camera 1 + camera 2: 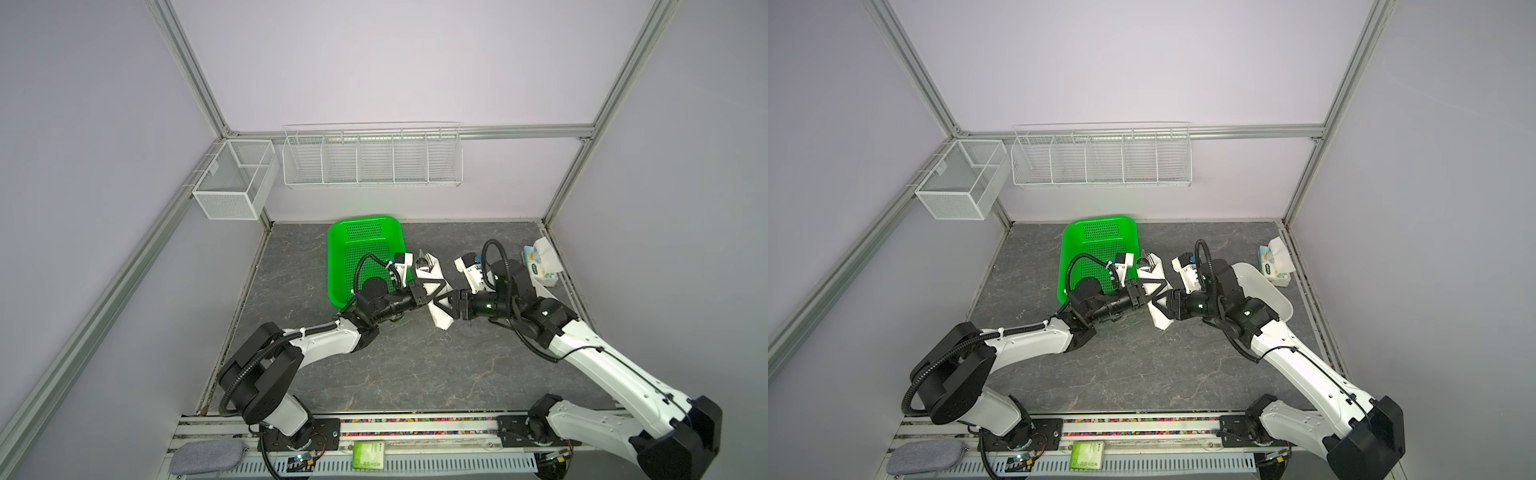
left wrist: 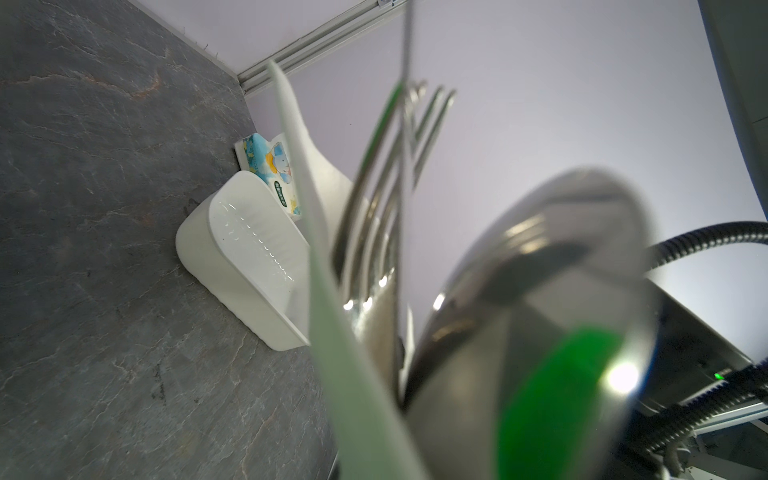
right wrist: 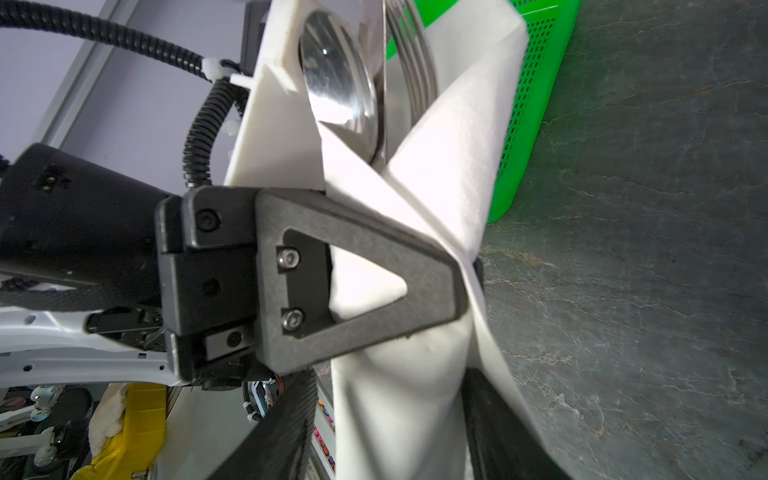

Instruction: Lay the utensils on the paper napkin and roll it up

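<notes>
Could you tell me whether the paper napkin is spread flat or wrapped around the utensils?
Wrapped: the paper napkin crosses over itself around the utensils, whose heads stick out of one end.

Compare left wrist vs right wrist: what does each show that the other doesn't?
Left wrist only: the white plastic tray and the printed tissue pack behind it, near the wall.
Right wrist only: the left pincer clamped on the paper napkin, with the green basket behind.
Both: the spoon bowl and fork tines sticking out of the napkin wrap, the napkin itself, and the grey table.
</notes>
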You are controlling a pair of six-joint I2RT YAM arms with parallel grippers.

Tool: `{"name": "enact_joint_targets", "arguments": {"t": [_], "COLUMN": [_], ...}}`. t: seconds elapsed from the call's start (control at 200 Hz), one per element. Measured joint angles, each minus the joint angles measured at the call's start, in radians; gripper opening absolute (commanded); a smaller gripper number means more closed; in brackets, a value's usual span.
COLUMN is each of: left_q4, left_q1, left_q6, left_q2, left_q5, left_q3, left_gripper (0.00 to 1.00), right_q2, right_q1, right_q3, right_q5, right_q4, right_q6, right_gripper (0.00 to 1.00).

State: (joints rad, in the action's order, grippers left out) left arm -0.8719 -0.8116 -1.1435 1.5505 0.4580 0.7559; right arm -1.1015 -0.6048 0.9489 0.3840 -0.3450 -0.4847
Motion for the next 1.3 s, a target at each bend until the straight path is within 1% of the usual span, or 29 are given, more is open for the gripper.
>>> {"name": "enact_joint_targets", "arguments": {"t": [0.08, 0.345, 0.595, 0.62, 0.65, 0.695, 0.84, 0.89, 0.94, 1.005, 1.075, 1.125, 1.165, 1.24, 1.3], "left_q4": [-0.006, -0.022, -0.029, -0.029, -0.029, -0.03, -0.043, -0.042, -0.04, -0.042, -0.042, -0.043, -0.044, -0.046, -0.047], "left_q1": [0.0, 0.0, 0.001, 0.001, 0.001, 0.001, 0.001, 0.002, 0.002, 0.002, 0.002, 0.003, 0.004, 0.007, 0.009], "left_q6": [-0.007, -0.018, -0.025, -0.026, -0.026, -0.026, -0.026, -0.025, -0.023, -0.022, -0.024, -0.022, -0.024, -0.027, -0.024], "left_q2": [0.0, -0.001, -0.008, -0.01, -0.012, -0.016, -0.018, -0.018, -0.018, -0.018, -0.018, -0.018, -0.019, -0.021, -0.026], "left_q5": [0.004, 0.015, 0.021, 0.022, 0.023, 0.026, 0.03, 0.034, 0.035, 0.037, 0.037, 0.038, 0.038, 0.037, 0.037], "left_q3": [0.0, 0.0, 0.0, 0.0, 0.0, 0.0, 0.0, 0.0, 0.0, 0.0, 0.0, 0.0, 0.0, 0.0, 0.0], "left_gripper": [0.0, 0.0, 0.0, 0.0, 0.0, 0.0, 0.04, 0.07, 0.11, 0.13, 0.2, 0.23, 0.27, 0.39, 0.43], "right_q2": [0.0, 0.0, 0.0, 0.0, 0.0, 0.0, 0.0, 0.005, 0.009, 0.012, 0.013, 0.013, 0.017, 0.024, 0.031], "right_q1": [0.0, 0.003, 0.016, 0.016, 0.016, 0.019, 0.028, 0.032, 0.038, 0.046, 0.054, 0.06, 0.063, 0.073, 0.082], "right_q3": [-0.011, -0.029, -0.042, -0.043, -0.044, -0.045, -0.051, -0.064, -0.076, -0.085, -0.095, -0.1, -0.106, -0.12, -0.131], "right_q5": [0.013, 0.072, 0.127, 0.132, 0.137, 0.145, 0.169, 0.18, 0.194, 0.212, 0.225, 0.235, 0.241, 0.253, 0.263], "right_q4": [0.014, 0.052, 0.088, 0.092, 0.095, 0.099, 0.116, 0.134, 0.149, 0.165, 0.181, 0.188, 0.194, 0.204, 0.213], "right_q6": [0.004, 0.008, 0.006, 0.007, 0.007, 0.006, -0.003, -0.008, -0.018, -0.027, -0.033, -0.037, -0.04, -0.05, -0.061], "right_gripper": [0.55, 0.37, 0.36, 0.35, 0.31, 0.29, 0.21, 0.18, 0.17, 0.15, 0.14, 0.12, 0.11, 0.1, 0.08]}}
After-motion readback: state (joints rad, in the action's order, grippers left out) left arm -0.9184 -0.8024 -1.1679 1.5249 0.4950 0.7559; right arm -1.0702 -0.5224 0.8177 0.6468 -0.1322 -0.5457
